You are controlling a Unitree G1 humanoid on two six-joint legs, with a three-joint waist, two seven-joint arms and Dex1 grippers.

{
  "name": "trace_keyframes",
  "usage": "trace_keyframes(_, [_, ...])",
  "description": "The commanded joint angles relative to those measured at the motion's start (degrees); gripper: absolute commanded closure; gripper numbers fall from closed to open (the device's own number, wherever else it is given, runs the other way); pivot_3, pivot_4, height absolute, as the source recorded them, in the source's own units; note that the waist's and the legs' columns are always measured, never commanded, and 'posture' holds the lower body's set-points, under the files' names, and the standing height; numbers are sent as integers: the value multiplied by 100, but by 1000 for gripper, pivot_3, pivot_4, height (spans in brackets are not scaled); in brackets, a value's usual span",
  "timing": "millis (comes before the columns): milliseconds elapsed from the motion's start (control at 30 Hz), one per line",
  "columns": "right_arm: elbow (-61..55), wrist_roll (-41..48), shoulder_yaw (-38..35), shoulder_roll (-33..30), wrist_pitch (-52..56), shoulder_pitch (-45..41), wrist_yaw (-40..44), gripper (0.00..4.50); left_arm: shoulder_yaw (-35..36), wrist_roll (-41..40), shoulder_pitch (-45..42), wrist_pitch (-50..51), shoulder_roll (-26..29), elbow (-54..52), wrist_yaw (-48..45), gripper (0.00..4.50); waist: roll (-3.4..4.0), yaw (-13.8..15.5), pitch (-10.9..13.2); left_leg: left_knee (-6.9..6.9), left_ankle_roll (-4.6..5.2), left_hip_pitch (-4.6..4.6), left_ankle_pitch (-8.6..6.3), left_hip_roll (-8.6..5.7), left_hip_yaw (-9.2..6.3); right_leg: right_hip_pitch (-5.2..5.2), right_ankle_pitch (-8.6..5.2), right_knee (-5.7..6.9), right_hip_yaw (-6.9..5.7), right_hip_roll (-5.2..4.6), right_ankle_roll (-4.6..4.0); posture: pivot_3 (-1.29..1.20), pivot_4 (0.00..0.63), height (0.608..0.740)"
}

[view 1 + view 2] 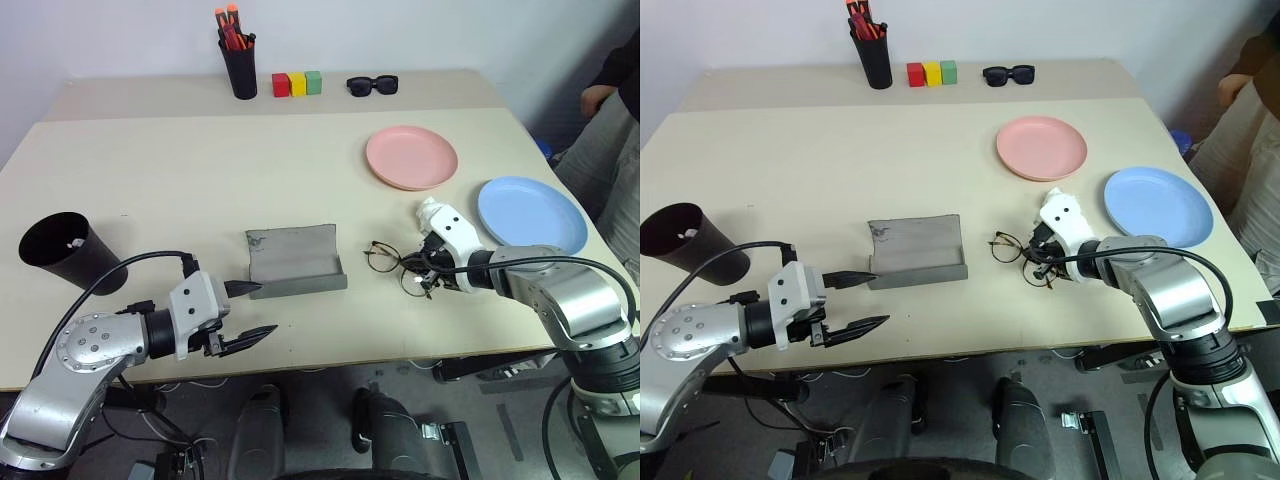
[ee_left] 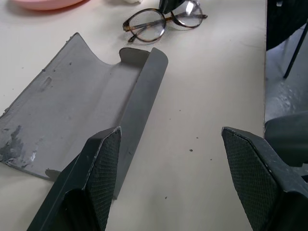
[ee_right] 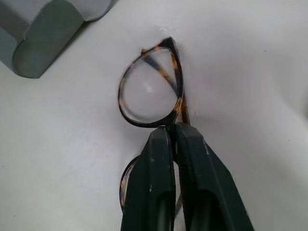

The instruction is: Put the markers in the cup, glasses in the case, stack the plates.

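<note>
I am on the glasses step. My right fingers (image 3: 172,132) are pinched together on the bridge of the glasses (image 1: 395,262), with one round lens just ahead of my fingertips and the other tucked under them. The frame looks to be lying on the desk (image 1: 200,180), so I judge this a fresh grip, not a lift. Whether the temples are folded I cannot tell.

The case (image 1: 295,261) lies open beside my right fingers, towards my left arm, its lid laid back flat and the trough facing up. My left fingers (image 2: 171,159) stand wide and hold nothing; the near end of the case sits just ahead of one fingertip, apart from it, so that hand is placed to steady the case if it slides.

Next I need to raise the glasses clear of the desk, carry them sideways over the trough and lower them along its length, so the frame goes in level instead of catching the wall. The grip is thin, on the bridge alone, so the frame may swing or twist as it comes up; I should move slowly.

The pink plate (image 1: 411,157) and blue plate (image 1: 531,213) lie apart beyond my right fingers, not yet stacked. The cup (image 1: 66,252) stands off beyond my left arm.
</note>
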Motion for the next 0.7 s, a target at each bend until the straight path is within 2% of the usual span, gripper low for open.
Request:
trace_keyframes(33, [-120,-10,25,-15,-23,-92,-1,4445,-39,-81,18,-68,-9,-203,54,1073,0,-1,0,0,0,0,0,0,0,0,0,0,0,0,0,0,150,740])
trace_keyframes(200, [-249,-128,91,-199,-370,-347,185,4445,129,-23,75,-91,-47,-87,235,1073,3,-5,1,0,0,0,0,0,0,-2,0,-1,0,0,0,0,150,740])
trace_keyframes(367, [-628,-9,322,-74,-774,-1137,597,4445,868,-17,453,-287,-310,329,587,1073,11,-74,5,-7,0,0,0,1,1,-13,0,4,0,1,0,0,150,740])
trace_keyframes(567, [-268,-203,1384,1238,-1140,-2309,652,4445,1730,2,1403,-861,-614,718,560,1073,11,-272,2,-18,0,3,-1,6,4,-18,1,2,-2,1,-1,0,150,740])
trace_keyframes(700, [283,-523,1916,1725,-1763,-2564,835,4445,2012,-54,1740,-1035,-679,721,550,1073,9,-232,0,-15,-1,-5,-1,6,4,-25,6,-2,-7,-3,-10,0,150,740])
